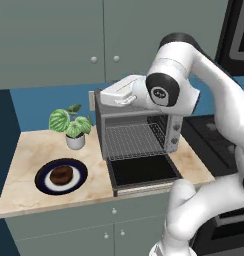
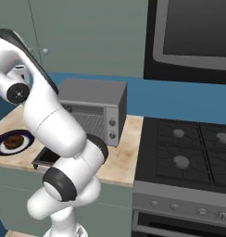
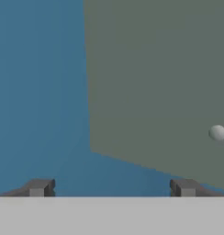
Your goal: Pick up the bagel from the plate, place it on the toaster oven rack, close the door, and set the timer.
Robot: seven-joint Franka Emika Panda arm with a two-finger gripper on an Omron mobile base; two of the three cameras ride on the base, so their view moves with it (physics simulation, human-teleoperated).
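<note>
Gripper (image 3: 112,188): jaws wide, nothing held, facing cabinet (image 3: 155,82) | Bagel (image 1: 60,174): on plate (image 1: 42,175), lower left of frame | Oven (image 1: 136,127): centre, door (image 1: 142,171) down, rack (image 1: 131,140) bare

Even, soft rendered light fills all views, bright without glare. The toaster oven (image 1: 136,125) keeps a dark cavity, and only a faint shadow lies on the worktop (image 1: 29,170) to its left. The hand view is slightly blurred, edges soft; no distortion shows.
</note>
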